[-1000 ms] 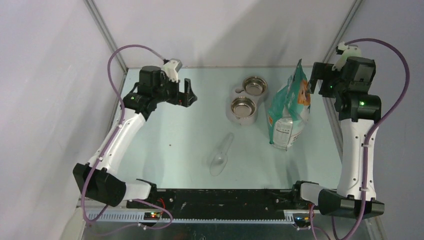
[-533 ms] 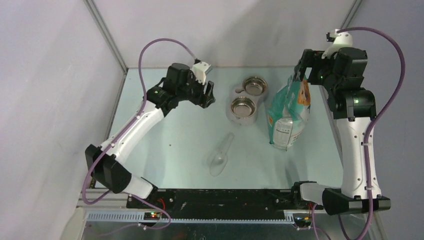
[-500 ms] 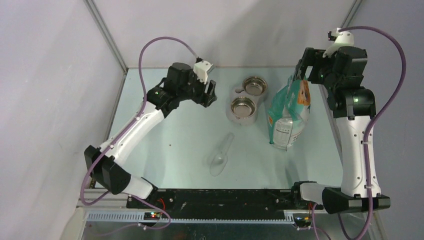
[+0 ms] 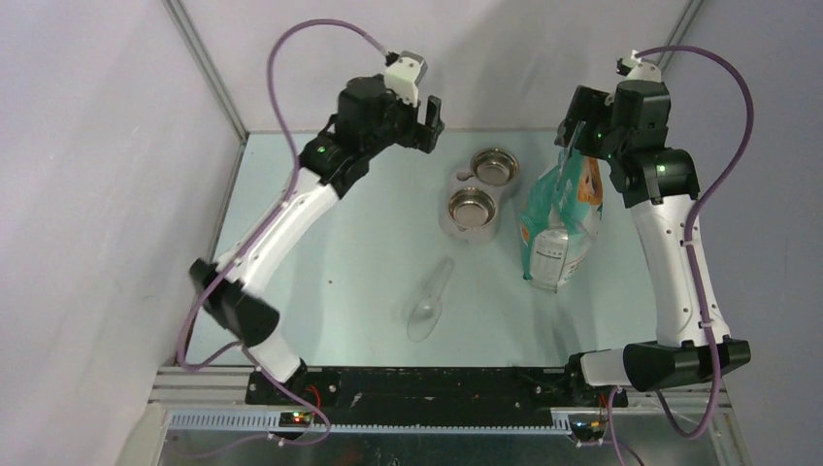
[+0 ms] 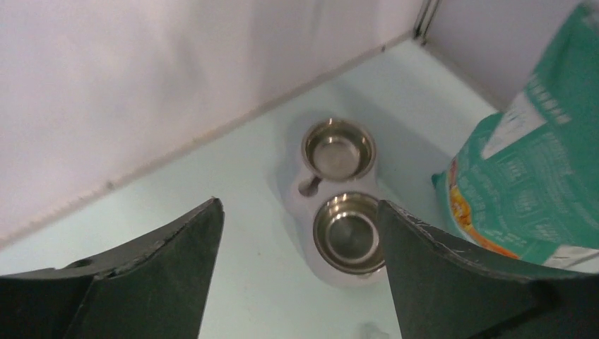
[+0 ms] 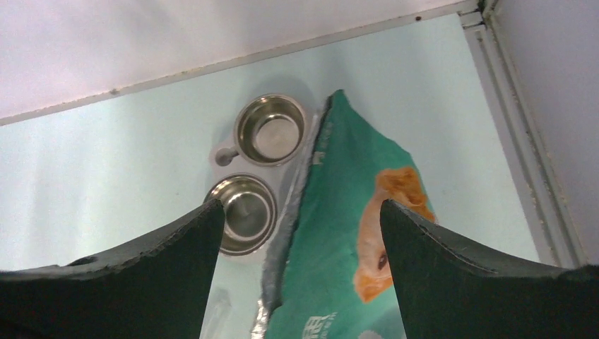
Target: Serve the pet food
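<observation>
No pet food shows in any view. A teal-green and white bag (image 4: 561,218) stands upright at the right of the table, its torn top edge up. My right gripper (image 4: 573,124) hangs open above that top; in the right wrist view the bag (image 6: 339,233) lies below and between the open fingers (image 6: 141,282). Two empty steel bowls (image 4: 494,167) (image 4: 473,207) sit in a grey stand just left of the bag. High over the table's back, left of the bowls, my left gripper (image 4: 432,121) is open and empty; its view looks down on the bowls (image 5: 350,233).
A clear plastic scoop (image 4: 428,299) lies on the table in front of the bowls, handle pointing toward them. White walls close the back and sides. A metal rail (image 6: 519,141) runs along the table's right edge beside the bag.
My left arm has risen and swung right toward the back, ending near the bowls. My right gripper has shifted left, from beside the bag to over its top.
</observation>
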